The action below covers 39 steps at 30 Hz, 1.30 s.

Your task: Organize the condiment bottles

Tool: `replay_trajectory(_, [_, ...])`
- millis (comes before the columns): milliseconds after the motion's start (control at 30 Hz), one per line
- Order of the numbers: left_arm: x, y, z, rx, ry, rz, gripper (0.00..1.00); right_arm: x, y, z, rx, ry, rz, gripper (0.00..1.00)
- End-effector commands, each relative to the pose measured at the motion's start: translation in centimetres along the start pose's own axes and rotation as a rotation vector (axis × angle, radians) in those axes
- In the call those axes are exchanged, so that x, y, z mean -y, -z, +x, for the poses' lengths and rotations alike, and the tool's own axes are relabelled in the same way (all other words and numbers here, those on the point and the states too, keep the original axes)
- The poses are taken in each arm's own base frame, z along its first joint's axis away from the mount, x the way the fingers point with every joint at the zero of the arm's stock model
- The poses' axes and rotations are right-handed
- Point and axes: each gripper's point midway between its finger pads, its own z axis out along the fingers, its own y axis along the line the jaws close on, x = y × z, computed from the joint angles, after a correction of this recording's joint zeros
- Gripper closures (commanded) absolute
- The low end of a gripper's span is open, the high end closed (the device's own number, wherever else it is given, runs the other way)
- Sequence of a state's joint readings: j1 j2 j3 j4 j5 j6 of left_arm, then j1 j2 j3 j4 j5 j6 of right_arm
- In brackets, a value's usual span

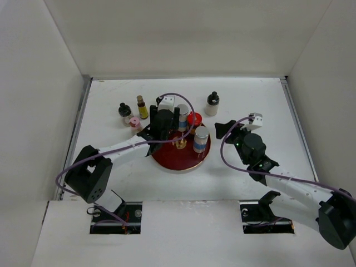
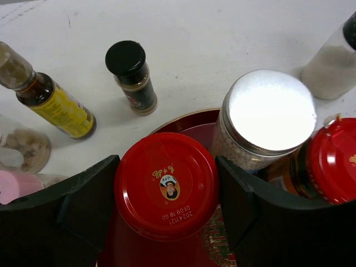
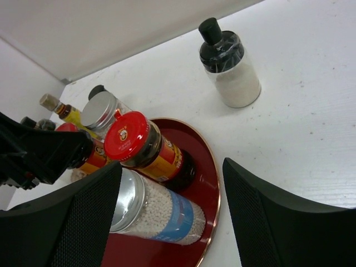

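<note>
My left gripper point(image 2: 167, 189) is over the round dark-red tray point(image 1: 178, 164), its fingers pressed on both sides of a red-capped jar point(image 2: 166, 186) that stands on the tray. A second red-capped jar point(image 1: 194, 118) and two silver-capped shakers point(image 1: 201, 139) point(image 1: 182, 117) also stand on the tray. My right gripper point(image 1: 228, 129) is open and empty, just right of the tray. In the right wrist view, it point(image 3: 171, 166) faces the near shaker point(image 3: 161, 214) and the second red-capped jar point(image 3: 133, 139).
Behind the tray on the table stand a black-capped bottle point(image 1: 125, 111), a slim yellow bottle point(image 1: 141, 105), a pink-capped one point(image 1: 134, 123) and a white-filled black-capped bottle point(image 1: 211, 104). White walls enclose the table on three sides.
</note>
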State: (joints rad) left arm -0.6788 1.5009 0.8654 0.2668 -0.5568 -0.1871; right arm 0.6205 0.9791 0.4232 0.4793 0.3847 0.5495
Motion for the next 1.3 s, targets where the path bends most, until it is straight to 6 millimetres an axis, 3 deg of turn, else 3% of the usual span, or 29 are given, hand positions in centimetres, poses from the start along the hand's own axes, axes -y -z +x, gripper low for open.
replay_trajectory(0, [0.5, -0.5, -5.4, 0.179, 0.127, 0.013, 0.6, -0.3, -0.5, -1.9, 0.06, -0.016, 0.003, 0.22])
replay_trajectory(200, [0.2, -0.7, -4.9, 0.18, 0.121, -0.007, 0.51, 0.5, -1.2, -2.3, 0.068, -0.014, 0.033, 0.25])
replay_trajectory(333, [0.2, -1.0, -4.3, 0.175, 0.116, -0.018, 0.46, 0.6, -2.6, -2.2, 0.047, 0.007, 0.056, 0.54])
replay_trajectory(433, [0.2, -1.2, -4.3, 0.187, 0.115, -0.038, 0.46, 0.7, -4.3, -1.7, 0.02, 0.028, 0.089, 0.61])
replay_trajectory(467, [0.1, -1.3, -4.3, 0.193, 0.115, -0.042, 0.46, 0.7, -4.9, -1.7, 0.015, 0.031, 0.098, 0.59])
replay_trajectory(600, [-0.2, -1.7, -4.7, 0.21, 0.108, -0.061, 0.46, 1.1, -7.9, -1.7, 0.001, 0.064, 0.13, 0.34])
replay_trajectory(667, [-0.5, -1.8, -4.7, 0.214, 0.106, -0.07, 0.46, 1.6, -9.3, -1.8, -0.004, 0.077, 0.143, 0.28])
replay_trajectory(800, [-0.6, -1.8, -4.6, 0.218, 0.108, -0.071, 0.38, 3.2, -12.3, -2.1, -0.016, 0.092, 0.179, 0.26])
replay_trajectory(867, [-0.8, -1.6, -4.3, 0.214, 0.118, -0.075, 0.3, 3.8, -13.6, -2.4, -0.015, 0.096, 0.189, 0.28])
replay_trajectory(900, [-0.6, -1.2, -3.6, 0.204, 0.131, -0.066, 0.19, 4.5, -15.4, -2.4, -0.036, 0.115, 0.19, 0.29])
replay_trajectory(1000, [-0.5, -0.7, -3.2, 0.198, 0.15, -0.059, 0.15, 4.8, -16.5, -2.1, -0.057, 0.131, 0.188, 0.28])
replay_trajectory(1167, [-0.5, 1.0, -3.1, 0.215, 0.258, -0.023, 0.09, 4.4, -17.8, -0.7, -0.121, 0.181, 0.145, 0.13])
replay_trajectory(1267, [-0.6, 2.0, -3.1, 0.225, 0.319, 0.006, 0.09, 4.6, -18.4, 0.2, -0.164, 0.218, 0.144, 0.09])
